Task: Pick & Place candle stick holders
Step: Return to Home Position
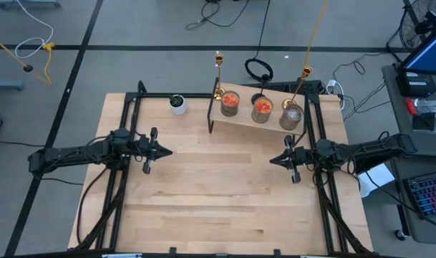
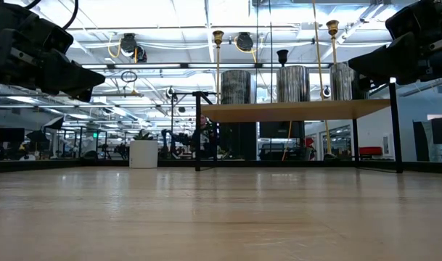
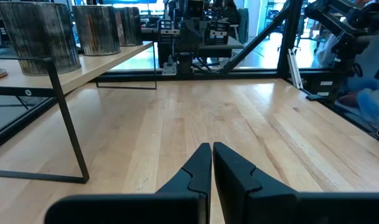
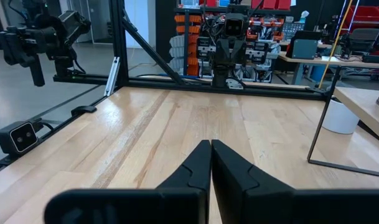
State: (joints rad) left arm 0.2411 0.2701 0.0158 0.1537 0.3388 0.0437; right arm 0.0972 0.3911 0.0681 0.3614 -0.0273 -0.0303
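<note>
both arms reach in over the wooden table (image 1: 218, 208), one from each side, tips pointing at each other across the bare middle. the left gripper (image 1: 169, 152) is near the left edge, its two fingers pressed together with nothing between them. the right gripper (image 1: 273, 160) mirrors it on the right, also pinched closed and empty, just in front of the shelf's right end.

all the candle stick holders stand on the small wooden shelf (image 1: 250, 125) at the table's far side. the left orange-red jar (image 1: 230, 102), the middle orange-red jar (image 1: 262, 109) and the clear-grey jar (image 1: 291, 116) form a row. the left gold holder (image 2: 218, 38) and the right gold holder (image 2: 332, 30) rise behind the outer jars. the black holder (image 2: 282, 56) seems to sit behind the middle jar, though it's hard to make out from above. a white cup (image 1: 177, 104) stands on the table left of the shelf.
</note>
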